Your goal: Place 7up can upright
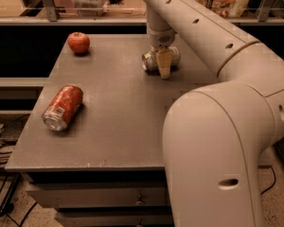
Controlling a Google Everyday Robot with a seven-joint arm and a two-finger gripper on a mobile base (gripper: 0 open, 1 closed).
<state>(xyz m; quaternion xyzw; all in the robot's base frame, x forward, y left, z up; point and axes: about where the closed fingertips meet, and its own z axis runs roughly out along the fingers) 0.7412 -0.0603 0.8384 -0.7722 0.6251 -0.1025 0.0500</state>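
The 7up can [149, 61], small and silver, lies on its side at the far middle of the grey table [128, 126]. My gripper [164, 64] hangs down from the arm right at the can. It covers the can's middle, and bits of the can show on both sides of it. I cannot tell whether it touches or holds the can.
A larger red-orange can [63, 107] lies on its side near the table's left edge. A red apple [78, 42] sits at the far left corner. My arm's big links [217, 141] fill the right side. A shelf rail with packages runs behind the table.
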